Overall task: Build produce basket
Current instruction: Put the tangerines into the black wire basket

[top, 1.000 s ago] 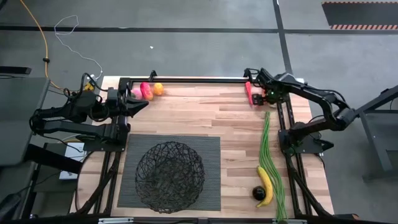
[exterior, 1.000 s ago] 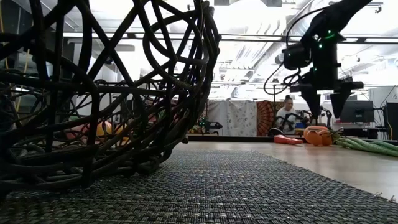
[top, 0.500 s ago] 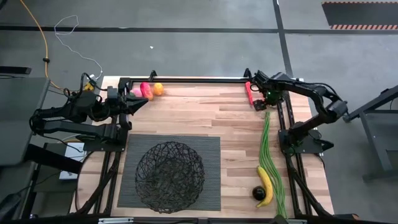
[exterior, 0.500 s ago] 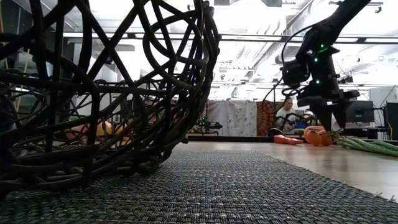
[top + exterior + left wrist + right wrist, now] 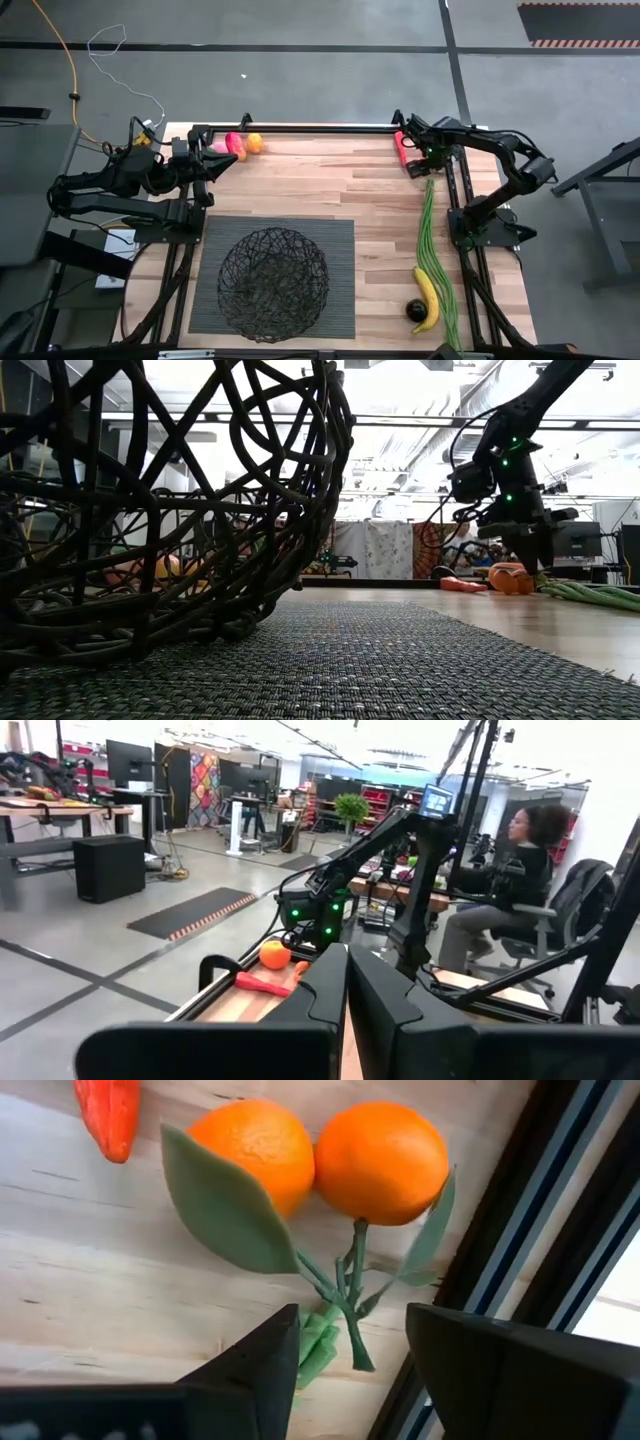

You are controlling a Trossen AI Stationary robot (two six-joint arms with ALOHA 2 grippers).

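Wooden table (image 5: 330, 185) (mat (image 5: 205, 270), produce (image 5: 427, 295))

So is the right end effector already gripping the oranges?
No, the right end effector is open, its fingers either side of the green stem below the two oranges, which lie on the table.

Bright overhead ceiling glare in the low view silhouettes the blurred near basket (image 5: 170, 510).
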